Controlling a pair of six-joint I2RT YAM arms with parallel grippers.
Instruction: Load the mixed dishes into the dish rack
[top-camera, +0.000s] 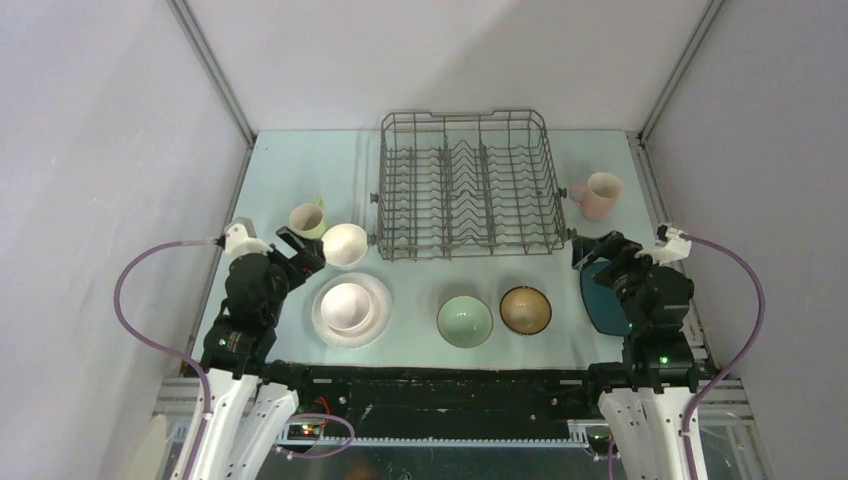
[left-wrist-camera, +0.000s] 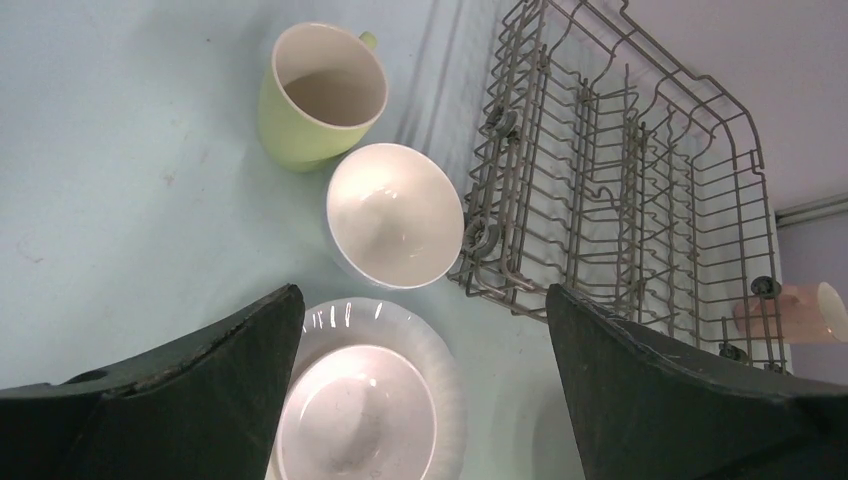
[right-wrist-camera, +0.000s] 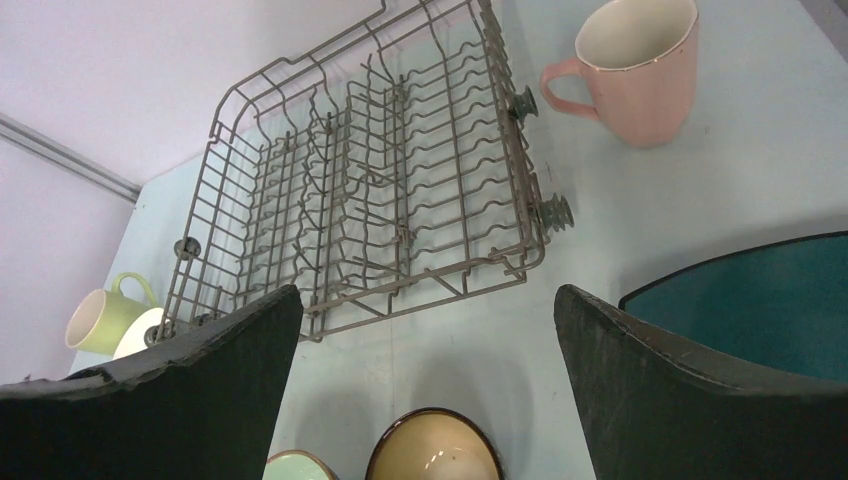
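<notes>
- Mixed dishes all sit on a pale blue-green table (top-camera: 420, 285), outside the dish rack (top-camera: 465, 185), which stands at upper centre of the top view.
- Plain grey walls close in the left, far and right sides, with metal rails running up the corners.
- At left, the left gripper (left-wrist-camera: 422, 300) hangs with its fingers spread wide, holding nothing.
- Just past it are the yellow-green mug (top-camera: 307, 219) and the white bowl (top-camera: 345, 245), which sits just beside the rack's near-left corner.
- Below them, the pale pink bowl (top-camera: 346, 305) rests on the round white plate (top-camera: 325, 328).
- Lower centre: the pale green bowl (top-camera: 465, 321), then the brown bowl (top-camera: 525, 310), both upright.
- Right of the rack stands the pink mug (top-camera: 601, 196).
- Lower right, the dark teal squarish plate (right-wrist-camera: 760, 300) lies partly under the right arm.
- The right gripper (right-wrist-camera: 428, 295) is also spread wide and holds nothing.
</notes>
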